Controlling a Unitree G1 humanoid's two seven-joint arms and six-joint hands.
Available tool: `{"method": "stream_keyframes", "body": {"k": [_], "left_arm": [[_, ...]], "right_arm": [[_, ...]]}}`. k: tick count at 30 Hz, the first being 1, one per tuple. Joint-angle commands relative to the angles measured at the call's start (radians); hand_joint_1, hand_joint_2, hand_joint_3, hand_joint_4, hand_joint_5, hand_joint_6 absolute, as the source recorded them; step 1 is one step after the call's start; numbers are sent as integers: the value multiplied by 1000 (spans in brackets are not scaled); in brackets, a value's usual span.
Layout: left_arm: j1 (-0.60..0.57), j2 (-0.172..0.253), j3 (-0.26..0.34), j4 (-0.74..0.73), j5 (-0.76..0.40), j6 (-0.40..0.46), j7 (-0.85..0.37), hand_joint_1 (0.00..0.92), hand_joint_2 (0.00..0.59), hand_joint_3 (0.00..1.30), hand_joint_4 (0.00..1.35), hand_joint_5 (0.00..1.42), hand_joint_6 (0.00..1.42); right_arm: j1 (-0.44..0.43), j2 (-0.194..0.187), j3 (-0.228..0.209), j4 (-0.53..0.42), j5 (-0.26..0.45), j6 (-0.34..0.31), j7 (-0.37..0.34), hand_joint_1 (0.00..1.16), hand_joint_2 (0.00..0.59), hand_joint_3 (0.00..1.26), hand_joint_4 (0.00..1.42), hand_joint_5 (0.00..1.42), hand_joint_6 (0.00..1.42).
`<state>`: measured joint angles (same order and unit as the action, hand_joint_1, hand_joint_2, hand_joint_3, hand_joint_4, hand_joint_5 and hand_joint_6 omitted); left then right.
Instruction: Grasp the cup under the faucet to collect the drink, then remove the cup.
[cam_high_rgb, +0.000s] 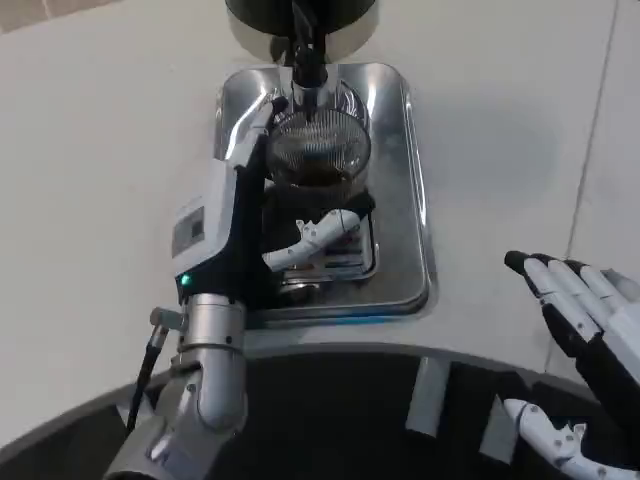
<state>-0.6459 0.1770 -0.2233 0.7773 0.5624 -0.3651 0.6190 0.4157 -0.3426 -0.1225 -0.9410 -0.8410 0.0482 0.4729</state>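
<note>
A ribbed clear glass cup (317, 160) with dark drink in it stands on the steel drip tray (400, 200), right under the black faucet (307, 62). My left hand (255, 215) is closing around the cup from its left side, with the thumb (318, 232) wrapped across the cup's near face and the fingers behind it. My right hand (580, 320) hovers over the table at the lower right, fingers spread, holding nothing.
The dispenser's black round body (300, 15) rises at the tray's far end. A slotted grate (325, 262) lies in the tray in front of the cup. A dark curved edge (380, 400) runs across the bottom of the view. White table (90, 180) surrounds the tray.
</note>
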Motion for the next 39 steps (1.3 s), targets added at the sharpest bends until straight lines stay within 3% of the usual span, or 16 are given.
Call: {"method": "stream_keyframes", "body": {"k": [1,6,8,10,13,20,30,39], "left_arm": [[0,-18,-25,28,24,54,13,474,57,443,548,813,1010],[-21,-64,-18,56,3,100,74,650,96,902,992,1240,1411],[-26,-80,-12,63,-8,92,94,685,100,1040,1097,1328,1424],[-27,-86,-9,59,-15,79,112,680,99,1099,1144,1352,1424],[-18,-85,4,37,-31,53,124,692,84,1135,1196,1349,1424],[23,-64,14,-15,-37,29,105,701,73,1156,1180,1333,1424],[165,-1,23,-193,-36,12,44,724,52,1190,1166,1333,1424],[306,51,82,-406,-57,1,-23,722,48,1207,1152,1346,1424]], "right_arm": [[-1,10,6,-5,-8,12,13,213,493,0,0,0,0],[-24,10,3,-3,-12,32,28,210,492,0,0,0,0],[-26,7,0,-3,-12,39,34,208,489,0,0,0,0],[-25,6,-6,-7,-10,46,40,207,490,0,0,0,0],[-25,4,-9,-9,-8,53,47,205,487,0,0,0,0],[-48,-5,0,15,4,47,46,201,487,0,0,0,0],[-121,-38,5,80,48,36,32,198,538,0,0,0,0],[-110,-63,-25,90,69,-12,-19,208,558,0,0,0,0]]}}
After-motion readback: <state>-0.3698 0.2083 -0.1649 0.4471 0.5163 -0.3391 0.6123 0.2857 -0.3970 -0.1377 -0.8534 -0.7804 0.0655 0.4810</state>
